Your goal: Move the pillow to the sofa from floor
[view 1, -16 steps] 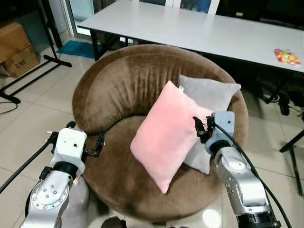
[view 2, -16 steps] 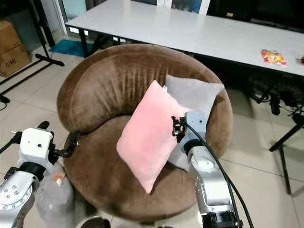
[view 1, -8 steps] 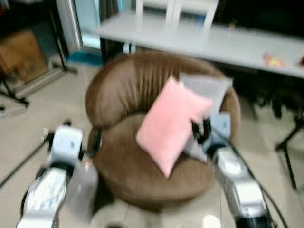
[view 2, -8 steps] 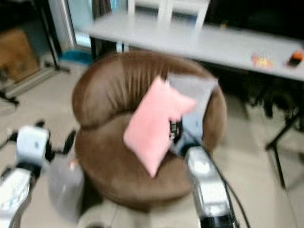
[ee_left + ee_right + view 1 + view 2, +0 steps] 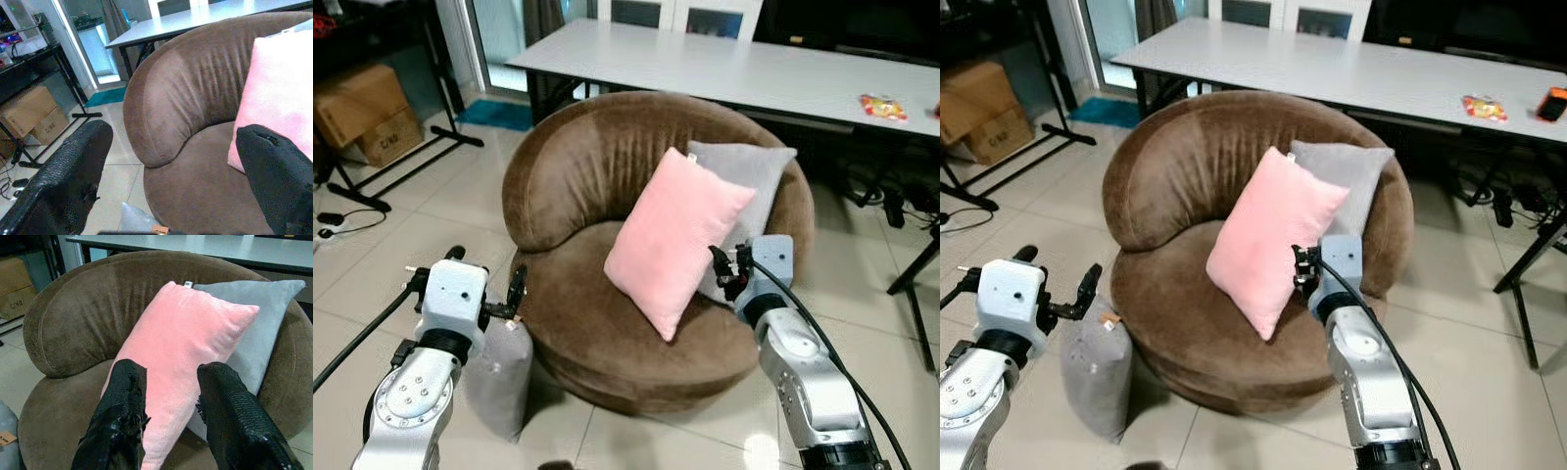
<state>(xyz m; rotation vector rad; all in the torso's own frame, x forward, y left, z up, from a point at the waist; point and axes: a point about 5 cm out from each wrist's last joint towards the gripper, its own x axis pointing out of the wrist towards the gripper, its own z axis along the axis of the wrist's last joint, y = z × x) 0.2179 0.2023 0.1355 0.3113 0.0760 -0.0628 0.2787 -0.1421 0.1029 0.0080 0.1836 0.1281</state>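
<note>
1. A round brown sofa (image 5: 607,225) stands on the tiled floor (image 5: 431,215), its curved back rising on the side away from the robot.
2. A pink pillow (image 5: 675,240) leans tilted on the sofa seat, its lower corner near the seat's front edge and its top against a grey pillow (image 5: 744,186) propped on the sofa back.
3. Another grey pillow (image 5: 1095,367) stands on the floor, touching the sofa's outer wall on the robot's left; a small tag shows near its top.
4. The left hand (image 5: 516,294) hovers well above and short of that floor pillow beside the sofa's rim, fingers (image 5: 73,166) spread wide and holding nothing.
5. The right hand (image 5: 726,269) hovers in the air in front of the sofa, well short of the pink pillow; its fingers (image 5: 230,406) are parted narrowly with nothing between them.
6. A long white desk (image 5: 724,69) runs behind the sofa back.
7. Bare tile lies open to the left of the sofa, with cardboard boxes (image 5: 362,113) further off.
</note>
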